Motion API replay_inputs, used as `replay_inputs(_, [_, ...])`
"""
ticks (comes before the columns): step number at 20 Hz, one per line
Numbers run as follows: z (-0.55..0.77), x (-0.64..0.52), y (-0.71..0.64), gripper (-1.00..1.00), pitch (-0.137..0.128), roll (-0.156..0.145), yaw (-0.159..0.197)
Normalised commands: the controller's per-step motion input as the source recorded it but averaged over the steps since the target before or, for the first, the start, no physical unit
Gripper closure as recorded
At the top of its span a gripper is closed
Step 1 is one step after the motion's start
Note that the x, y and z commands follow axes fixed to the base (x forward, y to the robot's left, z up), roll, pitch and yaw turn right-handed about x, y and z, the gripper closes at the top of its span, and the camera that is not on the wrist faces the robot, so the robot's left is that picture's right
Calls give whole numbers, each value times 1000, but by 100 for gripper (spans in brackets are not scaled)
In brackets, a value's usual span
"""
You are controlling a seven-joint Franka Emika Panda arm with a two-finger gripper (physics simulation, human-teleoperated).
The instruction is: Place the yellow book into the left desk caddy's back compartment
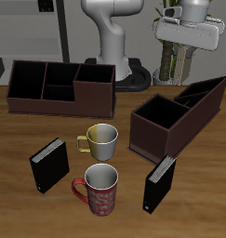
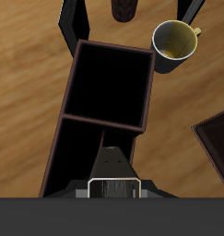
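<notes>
Exterior view, tool: the two-finger gripper hangs high above the far end of the left desk caddy, a long, low, dark brown organiser box with a black interior. From here I cannot tell how far the jaws are open.
Exterior view, surroundings: a yellow ceramic mug and a red patterned mug stand near the table's front. A glossy black book stands beside them, and a second glossy black book stands upright just in front of the caddy. Another dark brown caddy sits well apart.
Wrist view, tool and book: the gripper appears closed around a thin greyish-tan wedge seen edge-on. I take this to be the yellow book, hanging directly over the caddy.
Wrist view, target: a dividing wall lies under the book's tip, with a large square cell beyond it and a narrower cell beneath.
Step in hand: line the book's edge up parallel to the compartment walls and centre it off the divider. Then lower it straight down and let go only when it is low.
Obstacles: the divider and rim are the likeliest snags. The mug is clear of the descent.
</notes>
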Motion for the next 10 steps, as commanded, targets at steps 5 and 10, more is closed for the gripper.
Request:
replay_inputs(5, [41,87,158,100,2,4,2])
replay_inputs(10, [8,44,247,100,7,29,6])
